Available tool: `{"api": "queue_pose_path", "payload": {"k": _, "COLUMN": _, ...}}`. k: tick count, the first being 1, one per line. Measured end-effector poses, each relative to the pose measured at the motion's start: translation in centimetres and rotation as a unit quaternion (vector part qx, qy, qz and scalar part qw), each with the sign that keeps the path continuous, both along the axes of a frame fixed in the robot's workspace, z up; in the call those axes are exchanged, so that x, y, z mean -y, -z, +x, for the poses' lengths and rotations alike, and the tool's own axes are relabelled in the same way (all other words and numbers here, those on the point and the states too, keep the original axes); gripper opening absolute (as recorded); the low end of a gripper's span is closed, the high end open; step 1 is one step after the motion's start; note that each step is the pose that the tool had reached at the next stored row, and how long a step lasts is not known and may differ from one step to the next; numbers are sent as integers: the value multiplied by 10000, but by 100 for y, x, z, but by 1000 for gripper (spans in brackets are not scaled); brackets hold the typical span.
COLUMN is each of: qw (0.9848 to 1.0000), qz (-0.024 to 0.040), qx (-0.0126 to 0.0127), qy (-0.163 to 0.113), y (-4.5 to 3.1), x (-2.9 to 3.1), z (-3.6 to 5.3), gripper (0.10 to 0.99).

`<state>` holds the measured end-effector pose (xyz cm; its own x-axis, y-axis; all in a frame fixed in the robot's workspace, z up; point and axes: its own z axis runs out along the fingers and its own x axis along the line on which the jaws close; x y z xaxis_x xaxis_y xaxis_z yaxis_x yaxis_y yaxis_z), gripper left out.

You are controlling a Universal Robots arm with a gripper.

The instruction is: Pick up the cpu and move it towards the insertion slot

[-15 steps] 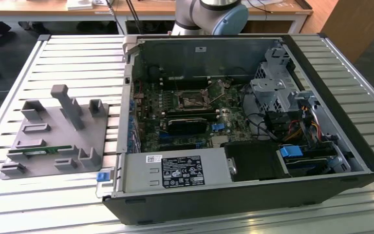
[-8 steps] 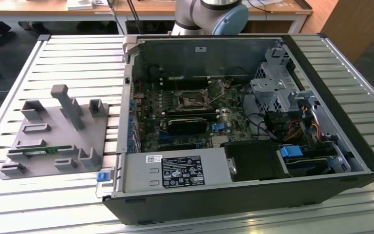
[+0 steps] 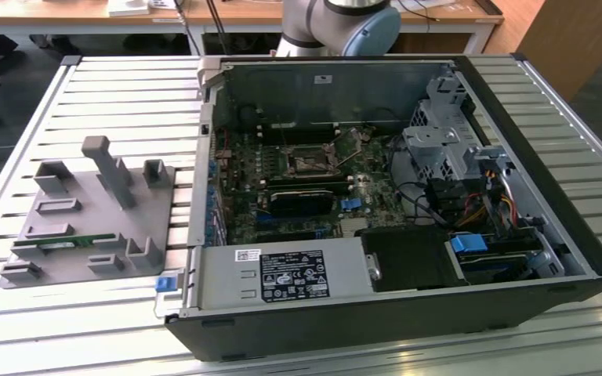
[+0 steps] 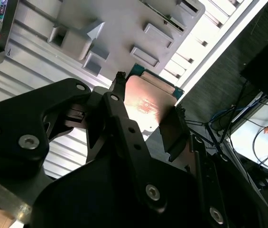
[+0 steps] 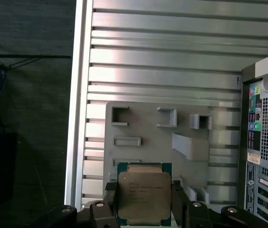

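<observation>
The cpu (image 5: 142,197) is a flat square chip with a shiny metal top and a thin green rim. My gripper (image 5: 143,205) is shut on it, one black finger on each of two opposite edges. In the second wrist view the cpu (image 4: 149,100) sits between the same fingers (image 4: 118,84), held well above the grey fixture (image 5: 157,140). The insertion slot (image 3: 310,162) is a square socket with a silvery frame on the green board inside the open computer case (image 3: 385,204). Part of the arm (image 3: 343,23) rises behind the case.
The grey fixture (image 3: 81,211) with upright posts lies on the slatted metal table (image 3: 123,94), on the exterior view's left of the case. A narrow green memory stick (image 3: 56,244) rests in it. Cables and a blue clip (image 3: 469,243) crowd the case's right side.
</observation>
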<state>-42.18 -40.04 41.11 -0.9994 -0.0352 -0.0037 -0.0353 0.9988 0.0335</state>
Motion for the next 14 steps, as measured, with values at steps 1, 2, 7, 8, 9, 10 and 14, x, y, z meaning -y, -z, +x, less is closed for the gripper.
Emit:
{"api": "queue_pose_path", "payload": {"k": 1, "qw": 10000, "qz": 0, "qx": 0, "qy": 1, "y": 0, "x": 0, "z": 17, "gripper": 537}}
{"api": "queue_pose_path", "payload": {"k": 2, "qw": 10000, "qz": 0, "qx": 0, "qy": 1, "y": 0, "x": 0, "z": 35, "gripper": 537}}
{"api": "queue_pose_path", "payload": {"k": 7, "qw": 10000, "qz": 0, "qx": 0, "qy": 3, "y": 0, "x": 0, "z": 138, "gripper": 537}}
{"api": "queue_pose_path", "payload": {"k": 8, "qw": 10000, "qz": 0, "qx": 0, "qy": 2, "y": 0, "x": 0, "z": 157, "gripper": 537}}
{"api": "queue_pose_path", "payload": {"k": 9, "qw": 10000, "qz": 0, "qx": 0, "qy": 3, "y": 0, "x": 0, "z": 174, "gripper": 537}}
{"api": "queue_pose_path", "payload": {"k": 10, "qw": 10000, "qz": 0, "qx": 0, "qy": 2, "y": 0, "x": 0, "z": 190, "gripper": 537}}
{"api": "queue_pose_path", "payload": {"k": 14, "qw": 10000, "qz": 0, "qx": 0, "qy": 2, "y": 0, "x": 0, "z": 252, "gripper": 537}}
